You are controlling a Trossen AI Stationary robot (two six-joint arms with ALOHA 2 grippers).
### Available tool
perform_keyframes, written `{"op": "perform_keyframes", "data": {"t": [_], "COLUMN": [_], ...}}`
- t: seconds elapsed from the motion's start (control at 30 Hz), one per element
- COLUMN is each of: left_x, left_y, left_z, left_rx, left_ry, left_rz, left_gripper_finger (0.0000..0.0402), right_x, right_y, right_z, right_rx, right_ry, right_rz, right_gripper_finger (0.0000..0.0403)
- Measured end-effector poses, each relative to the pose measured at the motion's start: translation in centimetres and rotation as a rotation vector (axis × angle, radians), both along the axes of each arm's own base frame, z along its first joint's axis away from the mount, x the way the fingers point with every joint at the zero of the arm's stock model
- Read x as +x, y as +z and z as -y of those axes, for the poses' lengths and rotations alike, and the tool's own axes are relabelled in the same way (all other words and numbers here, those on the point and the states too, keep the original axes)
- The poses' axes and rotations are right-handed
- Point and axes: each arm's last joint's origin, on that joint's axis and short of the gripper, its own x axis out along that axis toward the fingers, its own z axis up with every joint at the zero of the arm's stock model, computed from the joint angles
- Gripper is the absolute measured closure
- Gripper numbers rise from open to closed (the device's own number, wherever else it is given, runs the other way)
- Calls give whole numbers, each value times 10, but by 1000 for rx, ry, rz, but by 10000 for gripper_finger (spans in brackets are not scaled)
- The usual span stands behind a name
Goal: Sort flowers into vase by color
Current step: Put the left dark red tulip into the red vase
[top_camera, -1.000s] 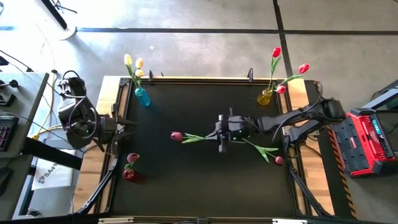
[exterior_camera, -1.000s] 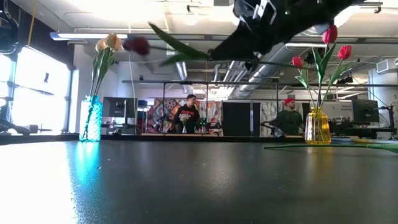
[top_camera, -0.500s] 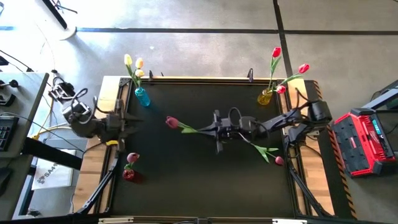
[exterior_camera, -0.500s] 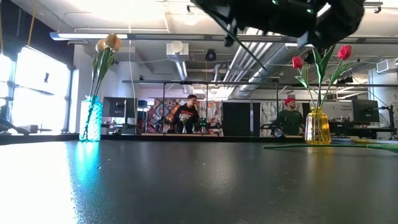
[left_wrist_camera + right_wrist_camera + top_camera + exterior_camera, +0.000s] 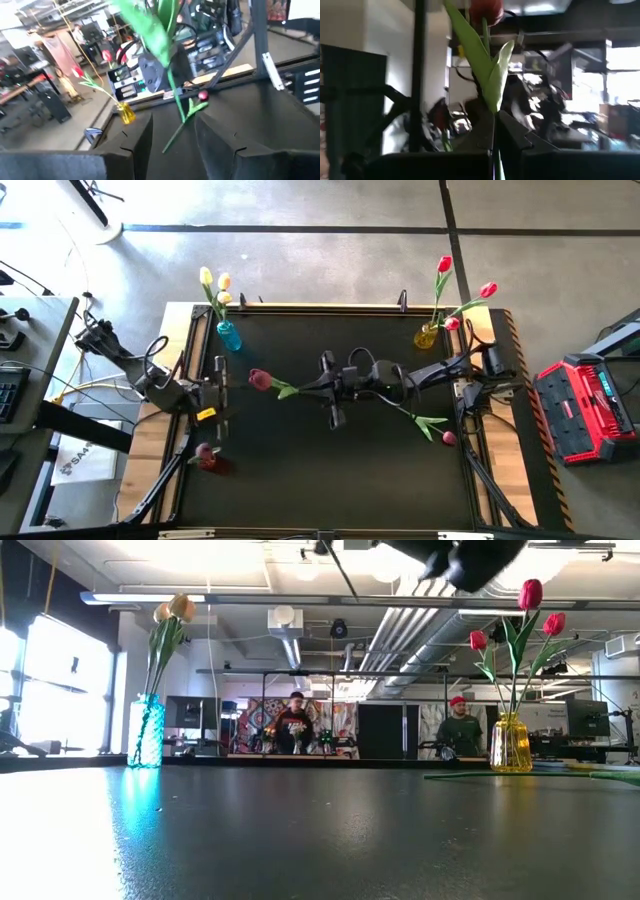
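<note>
My right gripper [image 5: 312, 387] is over the table's middle, shut on a dark pink-maroon tulip whose head [image 5: 258, 379] points toward the table's left. My left gripper [image 5: 222, 390] is open at the left edge and faces that head [image 5: 172, 125] with a gap between them. A second tulip [image 5: 430, 425] lies flat on the table near the right edge. A red vase [image 5: 207, 462] at the near left holds one pink flower. A blue vase [image 5: 229, 336] holds cream-yellow tulips. A yellow vase [image 5: 427, 337] holds red ones. My right gripper pinches the tulip's stem [image 5: 494, 120] just below its leaves, between the two fingers. The fingers come level from the table's right, and the stem runs along them. The tulip is lifted clear of the table, with leaves [image 5: 490, 65] and head [image 5: 486, 9] beyond the fingertips.
The black table top [image 5: 300, 470] is bordered by a wooden frame. A red case [image 5: 590, 405] stands past the right edge, and a desk with cables is on the left. In the low view two people [image 5: 294, 725] stand in the room beyond the far edge.
My right gripper has carried the pink-maroon tulip toward the table's left and up out of the low view, still shut on the stem. My left arm has swung in from the left edge toward the tulip's head.
</note>
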Motion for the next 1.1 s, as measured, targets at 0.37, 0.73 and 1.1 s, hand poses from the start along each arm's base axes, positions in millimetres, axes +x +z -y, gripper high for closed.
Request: {"op": "perform_keyframes", "data": {"t": [0.37, 0.73, 1.1], "left_x": [14, 17, 19], "left_y": [7, 8, 8], "left_z": [2, -1, -7], "left_rx": [51, 53, 51], "left_ry": [-31, -81, -56], "left_rz": [86, 94, 99], "left_gripper_finger": [265, 275, 358], "right_x": [38, 47, 48], "right_y": [11, 10, 9], "right_z": [-1, 14, 14], "right_rx": [-66, -95, -92], "right_ry": [11, -22, -24], "right_rz": [-54, -80, -90], "right_gripper_finger": [403, 403, 394]}}
